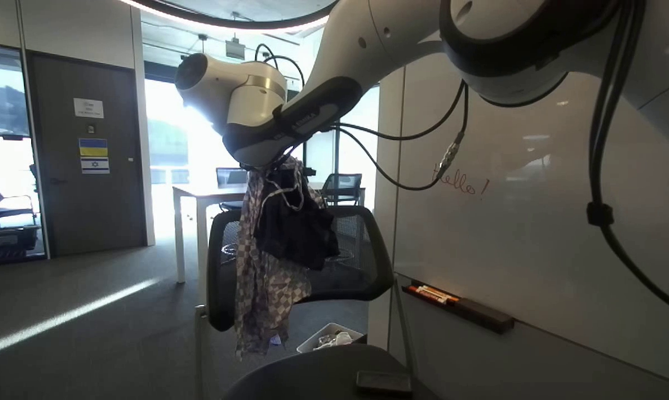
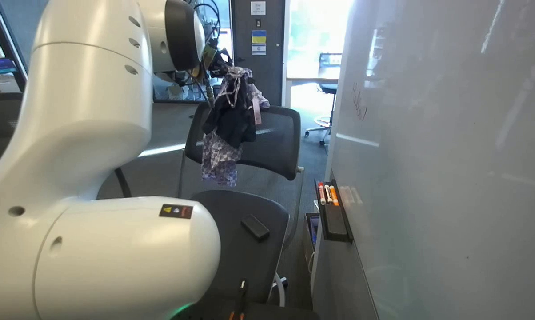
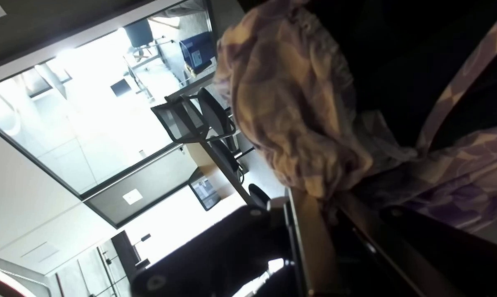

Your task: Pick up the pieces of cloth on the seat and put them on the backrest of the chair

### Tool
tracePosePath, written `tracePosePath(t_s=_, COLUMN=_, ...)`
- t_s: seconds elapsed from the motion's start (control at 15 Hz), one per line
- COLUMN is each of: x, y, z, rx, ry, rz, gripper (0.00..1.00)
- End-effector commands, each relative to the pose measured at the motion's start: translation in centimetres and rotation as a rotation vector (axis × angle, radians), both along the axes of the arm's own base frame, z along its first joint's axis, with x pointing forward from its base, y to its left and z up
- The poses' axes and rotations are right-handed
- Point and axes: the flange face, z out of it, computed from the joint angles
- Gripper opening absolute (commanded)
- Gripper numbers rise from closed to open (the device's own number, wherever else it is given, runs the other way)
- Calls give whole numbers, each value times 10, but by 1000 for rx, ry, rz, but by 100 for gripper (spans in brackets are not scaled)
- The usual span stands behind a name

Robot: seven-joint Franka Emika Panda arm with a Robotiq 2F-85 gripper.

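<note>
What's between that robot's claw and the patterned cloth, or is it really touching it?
Nothing shows between them: in the wrist view, the patterned cloth runs straight into the gripper, pinched between its fingers.

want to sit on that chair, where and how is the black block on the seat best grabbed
Probably at mid-length, pinching its two long sides from straight above: the black block lies flat on the seat, longer than wide, with its top uncovered. The gripper holds patterned cloth, so it would have to let go first.
</note>
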Motion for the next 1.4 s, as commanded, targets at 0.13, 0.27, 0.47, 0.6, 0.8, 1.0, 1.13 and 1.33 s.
tracePosePath(t_s=0.13, x=18, y=11, z=-24, rx=-47, ry=-31, rz=78, gripper=2)
tracePosePath(t_s=0.27, x=21, y=13, z=-32, rx=-82, ry=-43, rz=108, gripper=4)
tracePosePath(t_s=0.47, x=21, y=8, z=-24, rx=-149, ry=-64, rz=145, gripper=2)
tracePosePath(t_s=0.6, x=20, y=5, z=-7, rx=-195, ry=-94, rz=154, gripper=2)
tracePosePath(t_s=0.8, x=21, y=-2, z=20, rx=-256, ry=-148, rz=159, gripper=2)
tracePosePath(t_s=1.0, x=25, y=0, z=37, rx=-268, ry=-189, rz=155, gripper=2)
tracePosePath(t_s=1.13, x=29, y=7, z=36, rx=-266, ry=-201, rz=163, gripper=2)
tracePosePath(t_s=1.33, x=32, y=14, z=26, rx=-256, ry=-193, rz=174, gripper=2)
